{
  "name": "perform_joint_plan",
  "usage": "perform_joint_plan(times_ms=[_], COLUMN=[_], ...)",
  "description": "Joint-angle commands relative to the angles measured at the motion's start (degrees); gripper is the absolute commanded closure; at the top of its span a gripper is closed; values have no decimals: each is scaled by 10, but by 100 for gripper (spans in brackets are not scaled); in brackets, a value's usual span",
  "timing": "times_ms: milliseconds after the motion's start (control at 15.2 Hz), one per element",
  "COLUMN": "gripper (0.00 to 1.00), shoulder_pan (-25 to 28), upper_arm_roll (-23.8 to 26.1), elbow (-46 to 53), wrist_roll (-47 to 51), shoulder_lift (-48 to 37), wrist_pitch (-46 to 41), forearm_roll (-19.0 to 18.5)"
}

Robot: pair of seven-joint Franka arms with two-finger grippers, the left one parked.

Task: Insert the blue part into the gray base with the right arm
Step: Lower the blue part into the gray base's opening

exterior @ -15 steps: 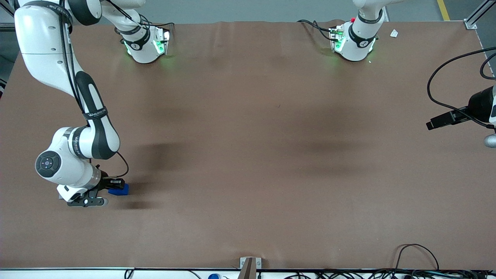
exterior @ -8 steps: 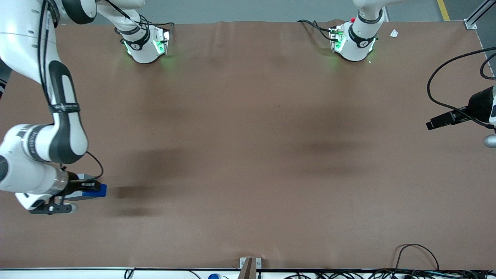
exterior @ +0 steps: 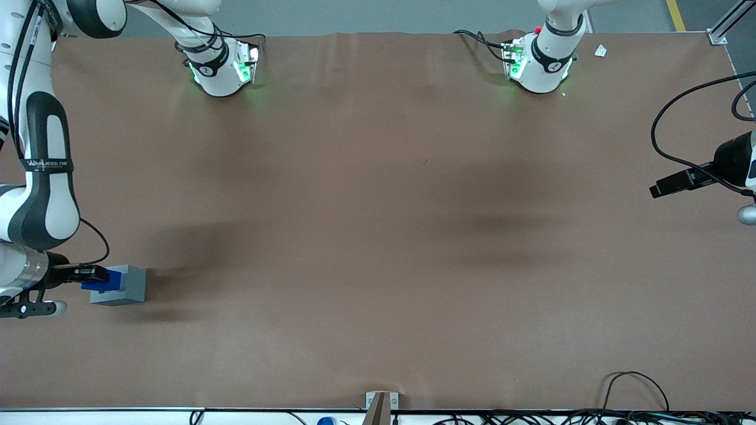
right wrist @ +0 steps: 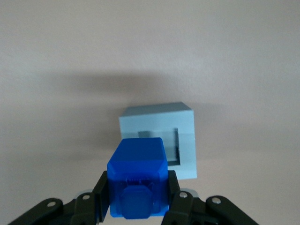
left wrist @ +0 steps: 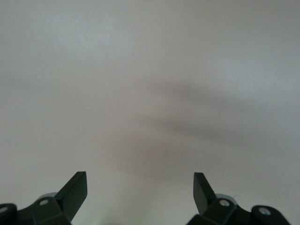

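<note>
Frontally, one blue part [exterior: 101,282] sits clamped in the one working gripper [exterior: 88,275] of the right arm [exterior: 36,171], partly over one gray base [exterior: 125,287] at the working arm's end of the brown table [exterior: 378,236]; open surface spreads toward the parked arm's end; at the wrist, gripper [right wrist: 138,197] fingers pinch the blue part [right wrist: 137,178] above the gray base [right wrist: 161,126], its square hollow partly covered.

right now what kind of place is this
Probably a robotics lab bench: white jointed robot arm bolted onto a brown-covered table, cables along its edge. Its black two-finger tool holds a small bright blue plastic block above a light grey plastic cube.
</note>
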Motion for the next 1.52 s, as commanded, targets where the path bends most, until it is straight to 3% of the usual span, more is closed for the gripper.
perform_joint_plan(times_ms=[0,1451], gripper=[97,99], shoulder_pan=[-12,-24], upper_arm_roll=[8,9], elbow=[-21,-9], wrist_roll=[-4,-21], shoulder_lift=[-7,29], wrist_pitch=[1,68], forearm_roll=[-7,-9])
